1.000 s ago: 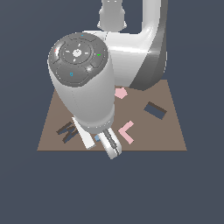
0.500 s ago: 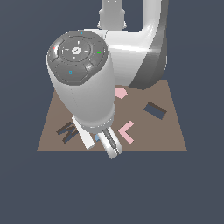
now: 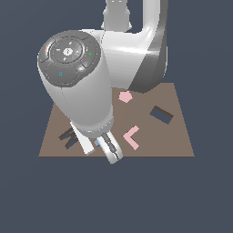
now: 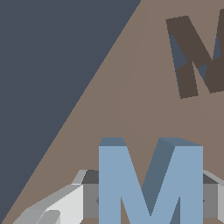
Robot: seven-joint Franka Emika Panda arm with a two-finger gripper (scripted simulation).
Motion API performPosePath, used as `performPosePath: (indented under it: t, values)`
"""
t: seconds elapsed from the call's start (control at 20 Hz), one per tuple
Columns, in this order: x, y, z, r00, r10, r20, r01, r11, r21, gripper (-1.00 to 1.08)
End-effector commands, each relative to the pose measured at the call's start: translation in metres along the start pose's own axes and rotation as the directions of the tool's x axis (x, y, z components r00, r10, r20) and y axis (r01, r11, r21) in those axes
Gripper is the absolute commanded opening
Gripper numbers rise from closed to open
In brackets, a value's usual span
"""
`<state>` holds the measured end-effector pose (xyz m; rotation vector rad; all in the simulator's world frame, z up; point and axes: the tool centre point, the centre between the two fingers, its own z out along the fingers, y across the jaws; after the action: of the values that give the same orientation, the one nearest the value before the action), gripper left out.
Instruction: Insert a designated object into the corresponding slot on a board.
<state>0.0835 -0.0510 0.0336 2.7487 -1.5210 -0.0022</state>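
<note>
The light-blue M-shaped block (image 4: 151, 183) sits between my gripper's (image 4: 151, 202) fingers (image 4: 65, 203), which are shut on its two sides. In the exterior view only a sliver of the block (image 3: 97, 143) shows under the gripper (image 3: 98, 146), near the front edge of the brown board (image 3: 177, 136). The dark M-shaped slot (image 3: 68, 136) lies just toward the exterior view's left of the gripper, partly hidden by the arm. In the wrist view the slot (image 4: 194, 57) lies a short way ahead of the block and is cut off by the frame edge.
A pink L piece (image 3: 132, 136) lies on the board just right of the gripper in the exterior view. Further back are a pink pentagon (image 3: 124, 96) and a dark rectangular recess (image 3: 161, 114). The arm's bulk hides the board's middle and back left.
The arm has shifted slightly toward the exterior view's left, with the blue block still in the gripper. Nothing else on the board has moved.
</note>
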Motion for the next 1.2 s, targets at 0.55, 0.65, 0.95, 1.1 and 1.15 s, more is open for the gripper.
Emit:
performPosePath:
  t: [0.55, 0.65, 0.95, 1.1, 1.15]
  values:
    - [0.064, 0.042, -0.005, 0.991, -0.133, -0.001, 0.133, 0.991, 0.0, -1.0]
    - [0.073, 0.046, -0.006, 0.989, -0.15, -0.001, 0.15, 0.989, 0.0, -1.0]
    - [0.089, 0.053, -0.007, 0.984, -0.179, -0.001, 0.179, 0.984, 0.0, -1.0]
    - [0.091, 0.053, -0.007, 0.983, -0.183, -0.001, 0.183, 0.983, 0.0, -1.0]
    - [0.091, 0.053, -0.007, 0.983, -0.183, -0.001, 0.183, 0.983, 0.0, -1.0]
